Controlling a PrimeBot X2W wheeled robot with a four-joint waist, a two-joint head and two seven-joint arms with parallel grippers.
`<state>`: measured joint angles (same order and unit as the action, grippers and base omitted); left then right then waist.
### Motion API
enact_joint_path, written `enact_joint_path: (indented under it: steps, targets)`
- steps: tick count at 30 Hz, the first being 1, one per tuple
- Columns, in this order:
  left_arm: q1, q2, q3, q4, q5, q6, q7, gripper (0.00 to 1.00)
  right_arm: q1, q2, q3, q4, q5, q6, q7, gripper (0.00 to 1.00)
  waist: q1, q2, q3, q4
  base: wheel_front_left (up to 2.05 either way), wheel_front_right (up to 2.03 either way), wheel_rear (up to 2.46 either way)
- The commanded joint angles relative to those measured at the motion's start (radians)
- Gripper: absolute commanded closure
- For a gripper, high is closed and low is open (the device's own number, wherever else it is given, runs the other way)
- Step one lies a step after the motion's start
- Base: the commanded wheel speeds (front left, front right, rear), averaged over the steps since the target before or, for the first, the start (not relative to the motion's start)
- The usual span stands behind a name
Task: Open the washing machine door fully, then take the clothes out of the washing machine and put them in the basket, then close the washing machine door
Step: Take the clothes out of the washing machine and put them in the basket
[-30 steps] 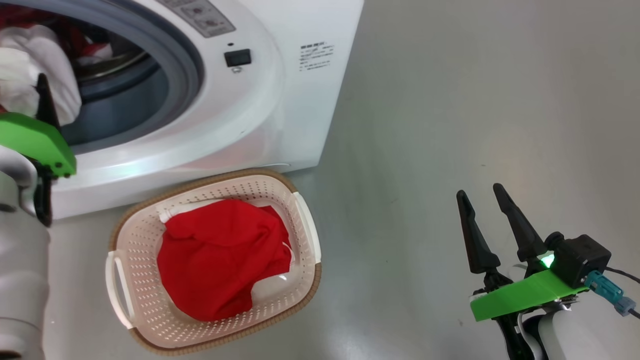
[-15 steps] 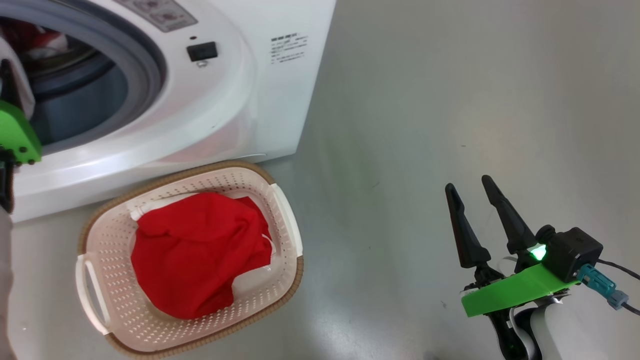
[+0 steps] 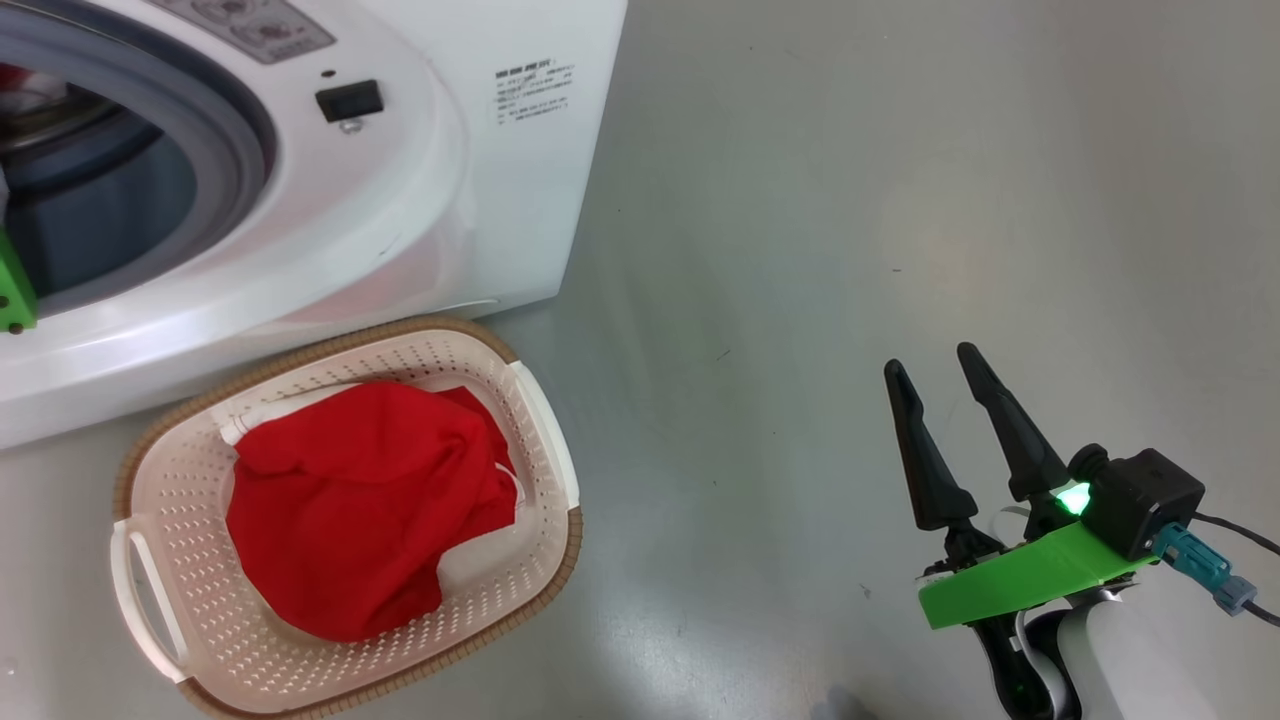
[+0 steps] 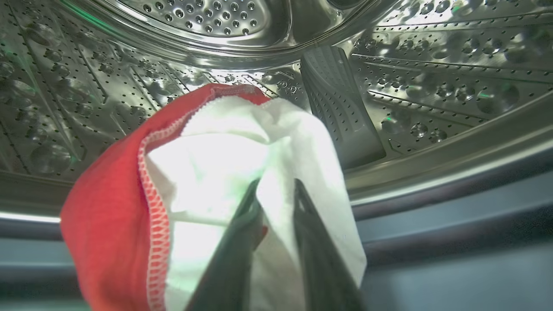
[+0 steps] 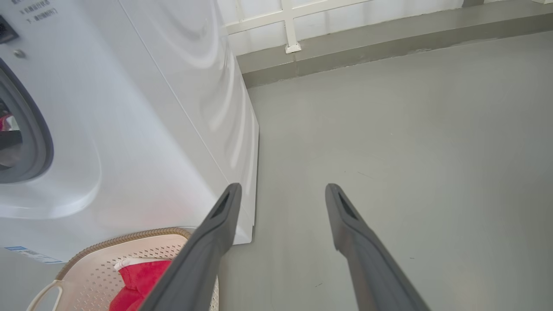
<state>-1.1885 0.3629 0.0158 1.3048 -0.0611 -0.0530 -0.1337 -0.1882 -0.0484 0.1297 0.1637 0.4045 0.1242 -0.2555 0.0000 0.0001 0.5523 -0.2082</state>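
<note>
The white washing machine (image 3: 400,200) fills the upper left of the head view, its grey-blue rubber ring (image 3: 235,150) showing at the open mouth. The door is out of view. Inside the steel drum (image 4: 432,86), my left gripper (image 4: 276,185) is shut on a red and white garment (image 4: 224,164) that hangs in a bunch over its fingers. The cream basket (image 3: 545,440) stands on the floor before the washer with a red garment (image 3: 360,510) lying in it. My right gripper (image 3: 930,360) hovers open over bare floor at the lower right, far from the basket.
Grey floor (image 3: 900,200) stretches to the right of the washer. A low grey ledge with a white railing (image 5: 345,17) runs behind it. The basket (image 5: 86,259) sits tight against the washer's front.
The head camera has swung right, so washer and basket have slid left in the picture and my left gripper has nearly left it. The right gripper holds its pose.
</note>
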Motion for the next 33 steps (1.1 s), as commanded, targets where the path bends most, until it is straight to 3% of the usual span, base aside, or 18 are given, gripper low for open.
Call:
enact_joint_path:
  steps: [1,2,10,19,33]
  targets:
    - [-0.003,0.057,0.005,-0.015,0.002,0.008,-0.004,0.95,0.005,-0.002,0.016,-0.024,0.004,0.007,-0.006,0.0,0.0,-0.0001,-0.001,0.002,0.0,0.0,0.0]
    - [-0.002,0.056,0.003,-0.015,0.001,0.007,-0.005,1.0,0.005,-0.002,0.015,-0.024,0.003,0.007,-0.006,0.0,0.0,-0.0001,-0.002,0.003,0.0,0.0,0.0]
    - [0.014,0.045,0.009,-0.014,-0.029,-0.003,-0.047,1.0,0.001,-0.002,0.014,-0.018,-0.002,0.007,-0.006,0.0,0.0,-0.0001,-0.021,0.017,0.0,0.0,0.0]
    - [0.069,0.001,0.073,-0.048,-0.131,-0.05,-0.125,1.0,0.012,-0.002,-0.006,-0.012,-0.016,0.007,-0.006,0.0,0.0,-0.0001,-0.055,0.057,0.0,0.0,0.0]
    - [0.318,-0.088,0.189,-0.47,-0.215,-0.077,-0.128,1.0,0.024,-0.002,-0.029,-0.002,-0.027,0.007,-0.006,0.0,0.0,-0.0001,-0.109,0.107,0.0,0.0,0.0]
